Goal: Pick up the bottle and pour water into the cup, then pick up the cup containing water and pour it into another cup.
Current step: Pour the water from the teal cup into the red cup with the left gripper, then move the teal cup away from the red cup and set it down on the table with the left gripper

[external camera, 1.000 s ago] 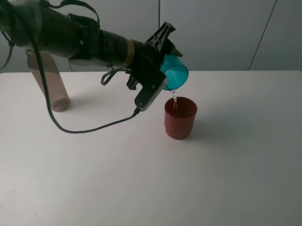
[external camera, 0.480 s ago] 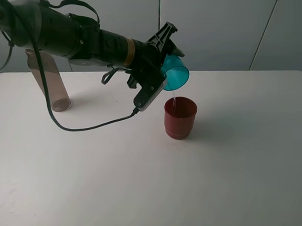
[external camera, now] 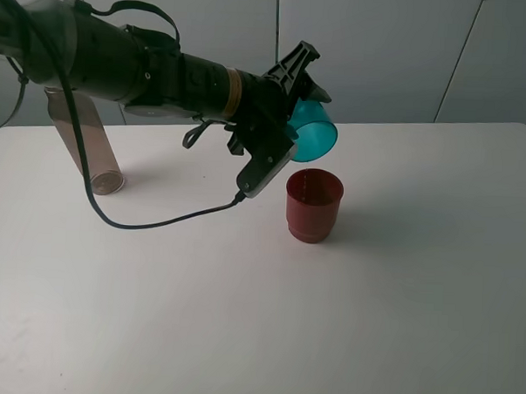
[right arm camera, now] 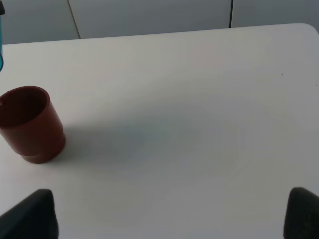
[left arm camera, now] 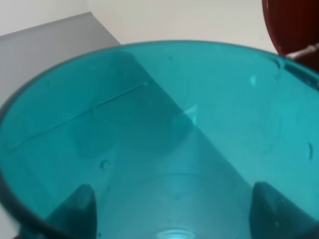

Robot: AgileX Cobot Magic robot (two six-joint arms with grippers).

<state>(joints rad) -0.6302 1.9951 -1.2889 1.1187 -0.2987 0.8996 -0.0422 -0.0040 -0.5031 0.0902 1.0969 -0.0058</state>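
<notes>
Gripping the tilted teal cup (external camera: 313, 139) above the red cup (external camera: 314, 204), the left claw (external camera: 292, 120) hung over the table (external camera: 399, 290) (bottle (external camera: 86, 144) well apart), right claw's fingers (right arm camera: 31, 213) spread wide.

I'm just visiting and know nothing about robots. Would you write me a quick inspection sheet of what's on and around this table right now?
Surface: white table, bare where visible, no spills seen.
Job's things: teal cup held tipped on its side above and just left of the red cup; no stream visible. Red cup upright on the table. Bottle stands at the table's far left, behind the arm.
Clutter: nothing seen.
Grippers: left gripper shut on the teal cup; right gripper's fingertips wide apart over bare table, holding nothing.
Cables: black cable hangs from the left arm in a loop down near the table.
Surroundings: pale panelled wall behind.
</notes>
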